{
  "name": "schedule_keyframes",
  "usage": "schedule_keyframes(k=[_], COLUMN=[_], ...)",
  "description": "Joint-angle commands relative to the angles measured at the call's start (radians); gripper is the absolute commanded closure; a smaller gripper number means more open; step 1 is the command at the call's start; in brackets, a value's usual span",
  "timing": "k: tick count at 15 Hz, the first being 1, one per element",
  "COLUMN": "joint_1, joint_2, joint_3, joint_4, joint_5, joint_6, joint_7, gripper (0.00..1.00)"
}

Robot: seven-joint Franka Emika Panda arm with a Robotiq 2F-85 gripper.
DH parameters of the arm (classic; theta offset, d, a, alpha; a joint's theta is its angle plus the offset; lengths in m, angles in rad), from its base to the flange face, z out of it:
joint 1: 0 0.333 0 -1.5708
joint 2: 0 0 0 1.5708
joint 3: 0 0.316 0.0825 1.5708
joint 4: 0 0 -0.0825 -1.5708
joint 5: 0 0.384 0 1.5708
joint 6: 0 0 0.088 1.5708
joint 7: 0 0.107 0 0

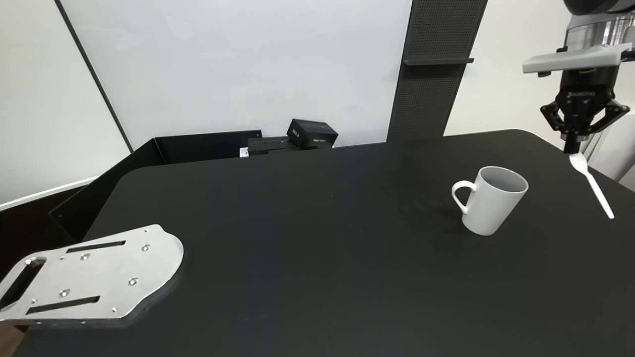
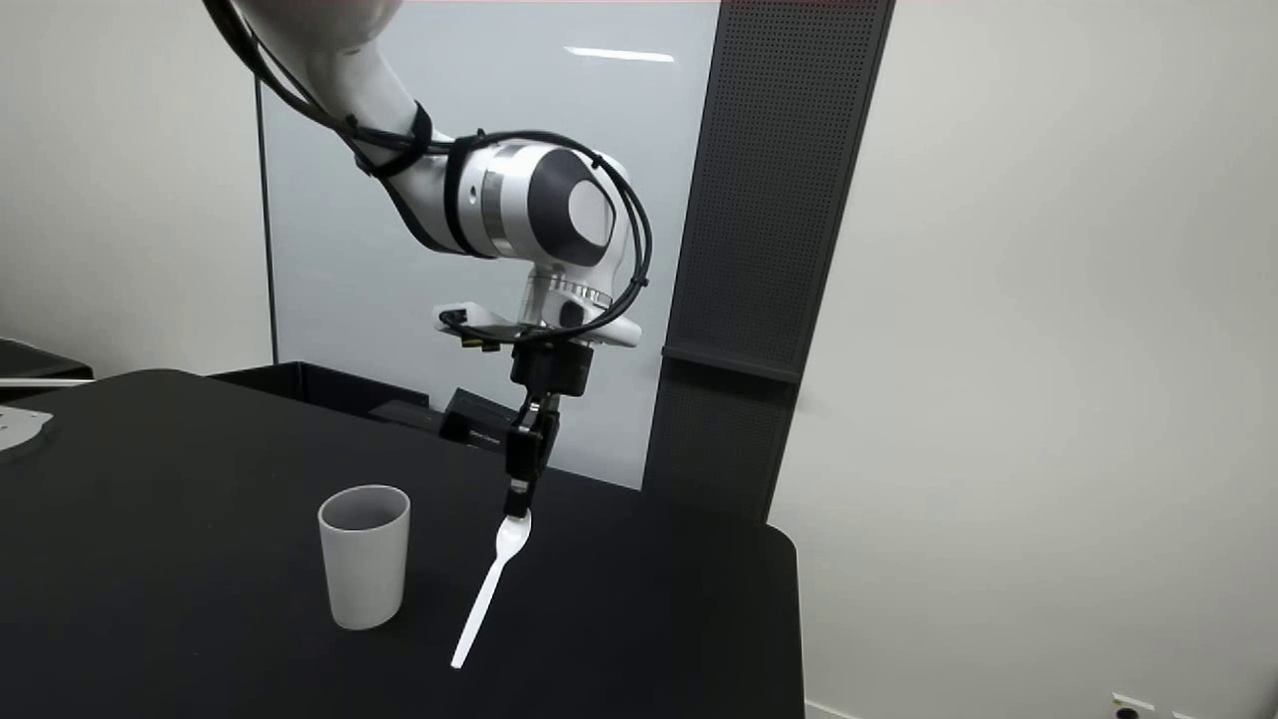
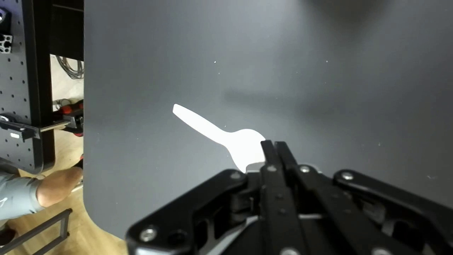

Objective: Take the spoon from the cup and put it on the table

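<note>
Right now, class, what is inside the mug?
In both exterior views, the mug shows only a bare upper inside; its near side hides the bottom. The spoon is outside.

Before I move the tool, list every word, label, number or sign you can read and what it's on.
"ROBOTIQ": on the body of the tool, in an exterior view.
Black box at the back: lettering too small and blurred to read.
Sleeve in the wrist view: pale mark, cannot tell if lettering.
White patch, same view: too small to tell.
Spoon and cup: no text visible.
</note>
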Motion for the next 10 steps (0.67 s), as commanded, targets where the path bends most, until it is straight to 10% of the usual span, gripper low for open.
schedule_keyframes(k=[1,10], joint_1=[-0.022,-0.039], joint_2=[0.088,0.234], joint_3=[0.0,-0.01], joint_4=[0.088,0.175], joint_5=[0.03,0.043], joint_6=[-0.034,-0.037], joint_7=[-0.042,-0.075], gripper=[0.99,0.99])
